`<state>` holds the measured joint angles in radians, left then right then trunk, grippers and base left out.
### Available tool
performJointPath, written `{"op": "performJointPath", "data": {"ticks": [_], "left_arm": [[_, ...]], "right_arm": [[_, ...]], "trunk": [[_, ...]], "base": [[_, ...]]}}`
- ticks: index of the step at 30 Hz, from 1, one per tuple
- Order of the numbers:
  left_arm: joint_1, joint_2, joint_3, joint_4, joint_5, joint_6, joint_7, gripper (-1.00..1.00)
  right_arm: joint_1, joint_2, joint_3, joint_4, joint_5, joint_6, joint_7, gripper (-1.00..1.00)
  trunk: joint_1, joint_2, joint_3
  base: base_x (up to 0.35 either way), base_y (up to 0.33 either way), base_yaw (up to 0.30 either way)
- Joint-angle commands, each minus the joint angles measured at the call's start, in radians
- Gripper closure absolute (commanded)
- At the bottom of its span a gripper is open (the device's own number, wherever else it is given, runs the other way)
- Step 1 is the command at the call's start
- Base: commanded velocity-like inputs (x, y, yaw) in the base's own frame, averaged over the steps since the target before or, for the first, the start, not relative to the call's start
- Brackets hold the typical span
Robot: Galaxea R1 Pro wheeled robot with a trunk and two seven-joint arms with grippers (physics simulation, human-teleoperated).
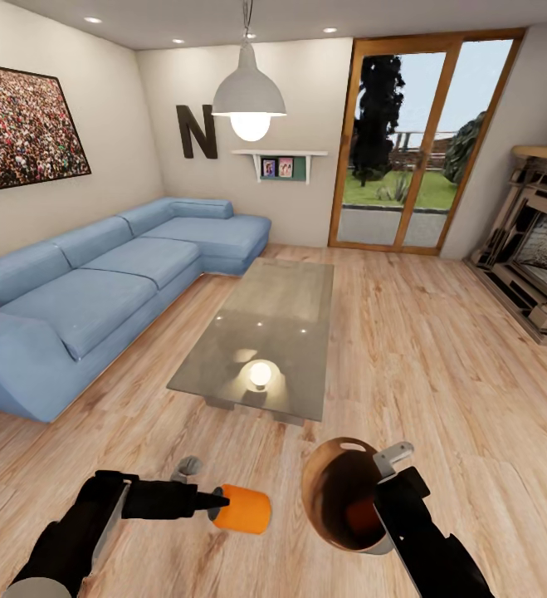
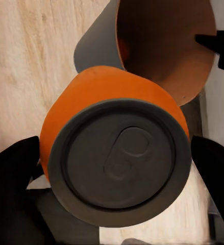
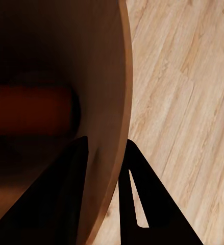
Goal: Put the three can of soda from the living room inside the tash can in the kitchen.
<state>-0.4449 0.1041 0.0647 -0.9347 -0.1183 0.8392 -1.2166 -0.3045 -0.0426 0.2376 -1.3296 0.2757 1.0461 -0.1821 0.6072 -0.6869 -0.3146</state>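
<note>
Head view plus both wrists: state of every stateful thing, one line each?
orange soda can: on its side, held in the left gripper jaws, off the floor.
trash can: tilted, mouth toward the orange can, rim pinched by the right gripper.
second orange can: lying inside the trash can.
pendant lamp: lit.
glass doors: closed.

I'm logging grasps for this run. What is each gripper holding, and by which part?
The left gripper clamps an orange soda can by its sides. The right gripper pinches the trash can by its rim wall.
</note>
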Motion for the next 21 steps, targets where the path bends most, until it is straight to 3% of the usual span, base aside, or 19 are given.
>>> {"op": "performJointPath", "data": {"ticks": [1,4,7,14,21], "left_arm": [[0.000,0.010,0.000,0.000,-0.001,-0.001,-0.044,1.00],[0.000,0.029,0.001,-0.001,-0.002,0.000,-0.165,1.00],[0.000,0.035,0.001,-0.001,-0.002,0.001,-0.217,1.00],[0.000,0.035,0.000,-0.006,0.002,0.003,-0.251,1.00],[0.000,0.033,-0.002,-0.139,0.003,0.069,-0.281,1.00]], "right_arm": [[0.000,0.000,0.000,0.000,0.015,0.001,0.001,1.00],[0.000,0.001,0.000,0.000,0.035,0.001,0.000,1.00],[-0.001,0.002,-0.001,0.000,0.048,0.001,0.000,1.00],[-0.001,0.003,-0.001,0.047,0.060,-0.023,0.000,1.00],[-0.001,0.003,-0.001,0.068,0.061,-0.050,0.001,1.00]], "trunk": [[0.000,0.000,0.000],[0.000,0.000,0.000],[0.000,0.000,0.000],[0.000,0.000,0.000],[0.000,0.000,0.000]], "base": [[0.000,0.000,0.000],[0.000,0.000,0.000],[0.000,0.000,0.000],[0.000,0.000,0.000],[0.000,0.000,0.000]]}}
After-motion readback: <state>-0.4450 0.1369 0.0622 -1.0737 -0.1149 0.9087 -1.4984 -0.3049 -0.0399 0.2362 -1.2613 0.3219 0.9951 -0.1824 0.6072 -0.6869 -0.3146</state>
